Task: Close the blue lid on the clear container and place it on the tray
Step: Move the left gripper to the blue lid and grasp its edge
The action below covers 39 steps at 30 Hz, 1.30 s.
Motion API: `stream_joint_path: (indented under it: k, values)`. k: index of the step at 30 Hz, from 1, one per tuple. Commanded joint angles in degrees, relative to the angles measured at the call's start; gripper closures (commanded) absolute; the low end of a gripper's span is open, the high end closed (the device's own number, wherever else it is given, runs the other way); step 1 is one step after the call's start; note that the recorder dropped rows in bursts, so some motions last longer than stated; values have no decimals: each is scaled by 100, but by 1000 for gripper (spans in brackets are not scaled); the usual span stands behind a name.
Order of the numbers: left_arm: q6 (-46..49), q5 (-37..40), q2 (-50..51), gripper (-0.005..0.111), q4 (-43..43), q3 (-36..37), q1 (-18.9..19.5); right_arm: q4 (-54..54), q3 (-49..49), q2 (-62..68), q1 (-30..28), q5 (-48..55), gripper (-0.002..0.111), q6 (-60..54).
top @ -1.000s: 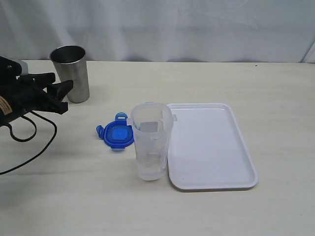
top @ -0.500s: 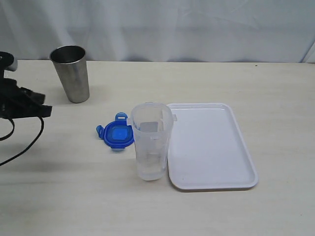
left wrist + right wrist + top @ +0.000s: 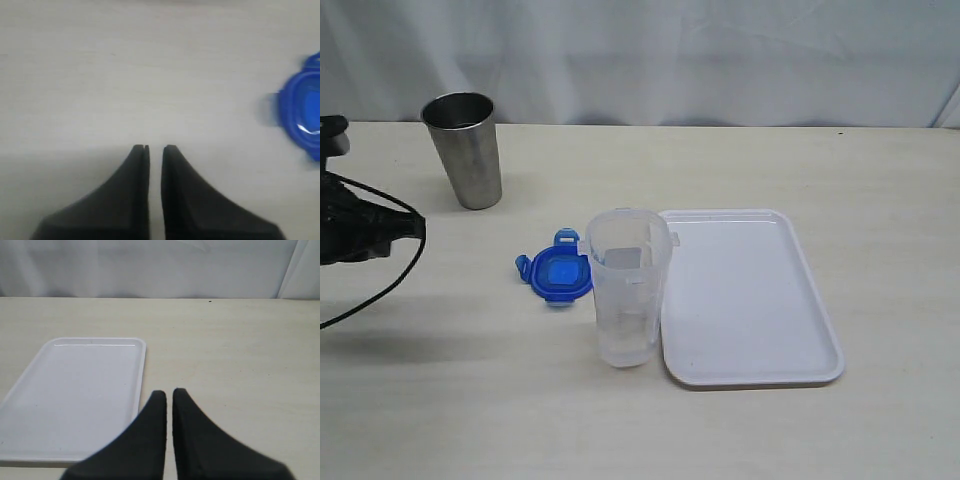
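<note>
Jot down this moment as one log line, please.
lid: on table, off | container: open, upright beside tray | left fingers: shut, holding nothing | right fingers: shut, holding nothing

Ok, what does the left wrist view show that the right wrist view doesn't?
Left wrist only: the blue lid, cut off by the frame, ahead of the left tool. Right wrist only: the tray, empty, ahead of the right tool, and the white curtain. Both: the table, each tool shut on nothing; neither shows the clear container.
</note>
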<state>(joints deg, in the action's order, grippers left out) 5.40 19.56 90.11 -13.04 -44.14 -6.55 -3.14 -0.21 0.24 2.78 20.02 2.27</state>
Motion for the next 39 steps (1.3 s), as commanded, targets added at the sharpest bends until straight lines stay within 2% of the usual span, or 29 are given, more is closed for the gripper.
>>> stream_joint_path:
  k: [1, 4, 7, 10, 12, 13, 18, 20, 24, 29, 39]
  values:
    - [2492, 216, 294, 97, -2795, -32, -21, -4, 21, -24, -19, -22, 104, -2]
    - [3857, 364, 570, 87, -4146, -32, -21, -4, 21, -24, -19, -22, 104, -2]
    - [5153, 561, 828, 71, -5295, -92, -21, -4, 21, -24, -19, -22, 104, -2]
    - [6122, 1022, 1141, 68, -6198, -285, -21, -4, 21, -24, -19, -22, 104, -2]
    - [6226, 1457, 1461, 68, -6264, -563, -34, -4, 21, -24, -19, -22, 104, -2]
    - [6226, 1417, 1567, 68, -6253, -644, -72, -4, 21, -24, -19, -22, 104, -2]
    - [6335, 491, 2248, 67, -6156, -947, -529, -4, 21, -24, -19, -22, 104, -2]
    - [6357, 197, 2425, 63, -6179, -1065, -713, -4, 21, -24, -19, -22, 104, -2]
    - [6357, -256, 2500, 63, -6280, -1213, -951, -4, 21, -24, -19, -22, 104, -2]
    - [6347, -638, 2548, 63, -6460, -1213, -951, -4, 21, -24, -19, -22, 104, -2]
    - [6357, -399, 2551, 63, -6559, -1213, -951, -4, 21, -24, -19, -22, 104, -2]
